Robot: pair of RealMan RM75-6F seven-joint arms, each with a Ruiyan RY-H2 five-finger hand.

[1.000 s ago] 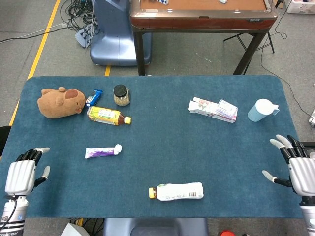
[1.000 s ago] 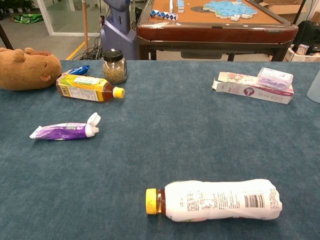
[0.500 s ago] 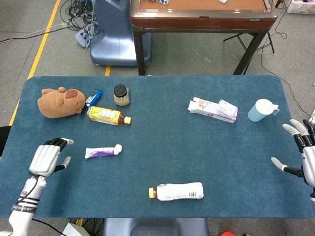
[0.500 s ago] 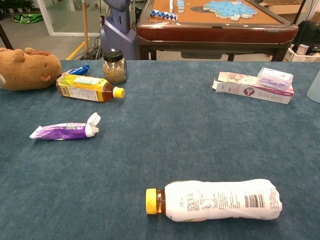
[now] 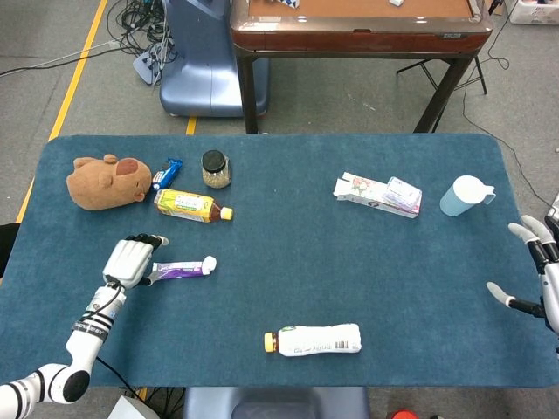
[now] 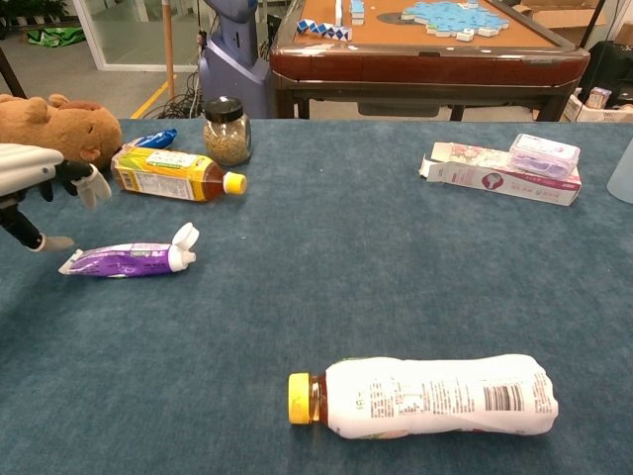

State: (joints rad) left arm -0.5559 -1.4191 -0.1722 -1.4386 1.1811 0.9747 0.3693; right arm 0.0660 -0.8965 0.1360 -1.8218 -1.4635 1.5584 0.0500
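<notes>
Your left hand (image 5: 131, 259) has come a long way in from the table's near-left edge, where it hung a second ago, and now hovers over the flat end of the purple tube (image 5: 179, 270). Its fingers are spread and hold nothing; from the head view you cannot tell whether the thumb touches the tube. In the chest view the hand (image 6: 35, 168) has only now entered at the left border, cut off there, with one fingertip low beside the tube's tail (image 6: 124, 260).

The tube lies flat on the blue table (image 5: 288, 218), white cap pointing right, where it lay before. Just beyond it lies the tea bottle (image 5: 192, 205), with the plush toy (image 5: 106, 182), a blue wrapper (image 5: 166, 173) and a small jar (image 5: 215, 168) further back.

Your right hand (image 5: 540, 275) has drawn back to the right border, more cut off than earlier; its fingers are apart and empty. Near it stands the pale cup (image 5: 463, 195); the chest view shows only a sliver of that. The flat box (image 5: 377, 194) lies left of the cup, and the white bottle (image 5: 313, 340) lies on its side near the front edge, unmoved.
</notes>
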